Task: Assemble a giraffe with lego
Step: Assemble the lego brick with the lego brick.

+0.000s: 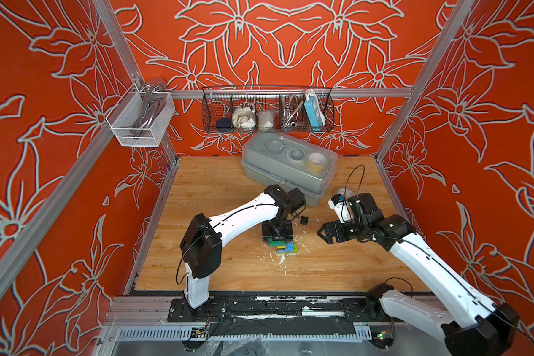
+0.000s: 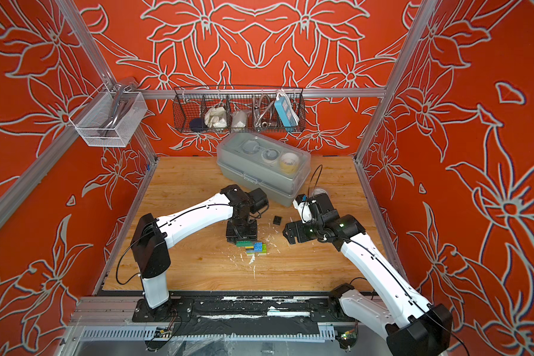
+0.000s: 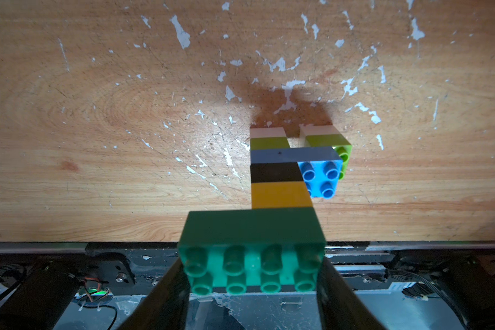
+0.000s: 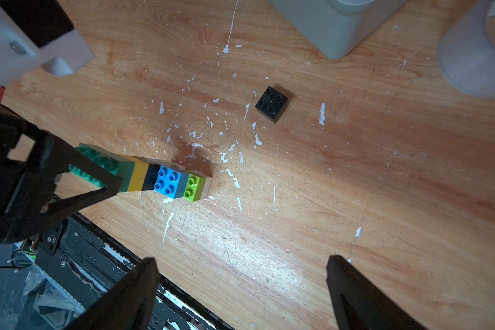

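Placement of one loose piece decides the coming move; in both top views the giraffe (image 1: 285,247) (image 2: 255,248) stands near the middle of the desk (image 1: 213,191) with the left gripper (image 1: 277,239) directly over it, while the black brick (image 1: 304,220) (image 2: 277,219) lies alone a little farther back, roughly between the two grippers; the right gripper (image 1: 323,235) hangs near it, to the brick's right and slightly nearer the front edge. From the left wrist, the left gripper (image 3: 252,268) is clamped on the short ends of the dark green head brick (image 3: 252,228), so its grip runs along that brick's long axis; below come yellow, black, the blue body (image 3: 320,178) and the white-and-lime legs (image 3: 269,137), feet at the desk, though whether they press on it I cannot tell; the head's studs face up, bare. From the right wrist, the right gripper (image 4: 241,258) has its jaws spread wide and holds nothing; the black brick (image 4: 272,104) sits studs-up ahead of it, well apart from the giraffe (image 4: 166,180), its sides askew to the line between the jaws; being square, it offers no long axis to favour. My judgement: the free right gripper should fetch it, after a twist to square up.
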Robot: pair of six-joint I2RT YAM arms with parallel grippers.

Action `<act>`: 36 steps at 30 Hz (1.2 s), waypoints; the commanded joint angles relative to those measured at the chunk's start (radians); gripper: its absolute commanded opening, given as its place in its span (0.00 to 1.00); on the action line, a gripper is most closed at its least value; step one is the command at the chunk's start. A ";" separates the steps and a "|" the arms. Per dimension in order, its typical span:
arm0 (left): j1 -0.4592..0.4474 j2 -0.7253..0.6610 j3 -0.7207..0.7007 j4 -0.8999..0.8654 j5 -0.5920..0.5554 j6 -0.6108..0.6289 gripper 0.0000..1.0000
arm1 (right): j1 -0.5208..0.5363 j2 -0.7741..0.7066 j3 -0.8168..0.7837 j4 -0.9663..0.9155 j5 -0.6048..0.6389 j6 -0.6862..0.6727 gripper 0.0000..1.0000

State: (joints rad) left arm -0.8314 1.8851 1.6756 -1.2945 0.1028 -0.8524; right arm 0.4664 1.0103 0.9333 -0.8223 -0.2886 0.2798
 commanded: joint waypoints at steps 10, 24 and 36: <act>0.002 0.062 0.025 -0.035 -0.049 0.013 0.56 | -0.015 -0.018 -0.015 0.003 0.003 -0.002 0.96; 0.012 0.000 0.065 -0.043 -0.077 0.011 0.84 | -0.019 -0.007 0.004 -0.018 0.019 -0.007 0.96; 0.062 -0.328 -0.168 0.113 -0.239 0.011 0.84 | -0.019 0.389 0.223 -0.011 0.120 0.085 0.97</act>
State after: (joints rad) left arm -0.7918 1.6154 1.5684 -1.2270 -0.0780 -0.8455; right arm 0.4515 1.2766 1.1038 -0.8665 -0.2039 0.3145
